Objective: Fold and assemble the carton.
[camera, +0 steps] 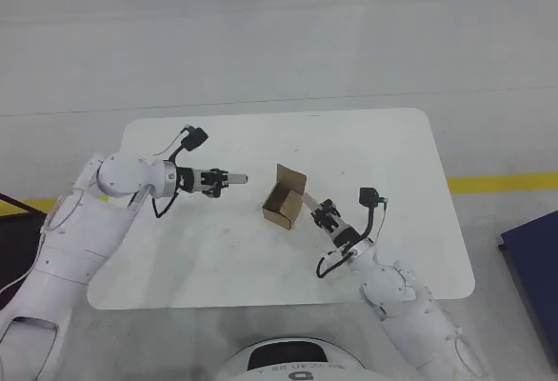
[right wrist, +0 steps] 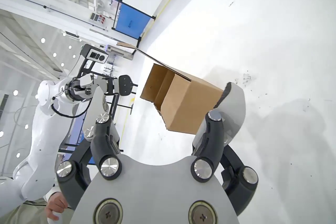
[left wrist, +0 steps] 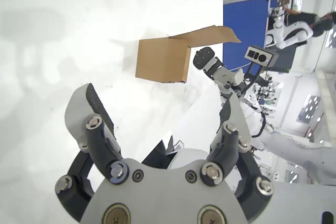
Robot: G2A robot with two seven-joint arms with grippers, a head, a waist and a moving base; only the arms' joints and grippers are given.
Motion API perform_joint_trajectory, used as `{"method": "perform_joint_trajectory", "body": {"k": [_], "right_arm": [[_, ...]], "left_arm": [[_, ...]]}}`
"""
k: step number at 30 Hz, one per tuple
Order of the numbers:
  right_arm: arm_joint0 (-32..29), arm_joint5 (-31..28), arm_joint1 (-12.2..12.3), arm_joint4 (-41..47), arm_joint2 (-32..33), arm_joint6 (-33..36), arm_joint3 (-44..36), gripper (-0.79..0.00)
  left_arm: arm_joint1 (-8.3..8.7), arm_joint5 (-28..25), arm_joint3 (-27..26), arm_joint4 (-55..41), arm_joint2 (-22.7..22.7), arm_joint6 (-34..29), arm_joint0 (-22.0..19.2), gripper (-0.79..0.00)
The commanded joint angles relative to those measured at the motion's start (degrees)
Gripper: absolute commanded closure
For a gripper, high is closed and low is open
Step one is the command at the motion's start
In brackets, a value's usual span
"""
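Note:
A small brown carton stands near the middle of the white table, its top open and one flap standing upright. My right gripper is open right beside the carton's right side; in the right wrist view the carton sits just ahead of the spread fingers, close against one of them. My left gripper is open and empty, a short way left of the carton. The left wrist view has the carton beyond the left gripper, and the right gripper beside the carton.
The table's bare surface surrounds the carton on all sides. Its right edge and front edge are not near. A yellow floor line and a dark blue panel lie beyond the table on the right.

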Motion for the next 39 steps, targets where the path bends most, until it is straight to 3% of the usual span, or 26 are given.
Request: {"method": "perform_joint_trajectory", "body": {"k": [1, 4, 5, 16, 21, 25, 28, 39], "right_arm": [[-0.47, -3.55, -0.03, 2.42, 0.22, -0.08, 0.83, -0.619], [-0.62, -9.82, -0.16, 5.53, 0.47, -1.1, 3.25, -0.776], [-0.48, -11.49, -0.22, 6.01, 0.46, -1.51, 4.22, -0.785], [3.28, -16.45, -1.44, 7.25, -2.43, -4.41, 12.99, -0.785], [3.82, -17.17, -1.67, 7.54, -2.83, -3.88, 14.03, -0.785], [3.86, -17.58, -1.77, 7.28, -2.96, -3.64, 14.06, -0.785], [3.8, -17.84, -1.82, 6.81, -2.99, -3.4, 13.94, -0.785], [3.78, -18.36, -1.96, 5.36, -3.18, -2.18, 13.22, -0.785]], "left_arm": [[-1.15, -1.55, 2.33, 1.9, 3.61, -0.22, -2.23, -0.785], [-2.98, -2.39, 5.57, 4.03, 8.06, 0.39, -4.82, -0.785], [-3.6, -2.39, 6.6, 4.03, 9.21, 0.83, -5.51, -0.785], [-8.83, -3.4, 15.73, 5.05, 16.9, 4.15, -10.4, -0.496], [-10.38, -4.44, 18.22, 4.64, 18.3, 4.43, -11.4, -0.486], [-11.38, -4.92, 19.32, 4.69, 19.11, 4.42, -12.0, -0.286], [-11.88, -4.95, 20.03, 5.26, 19.46, 4.21, -12.45, 0.0], [-11.87, -1.31, 17.0, 7.4, 18.26, 1.46, -13.07, 0.0]]}}
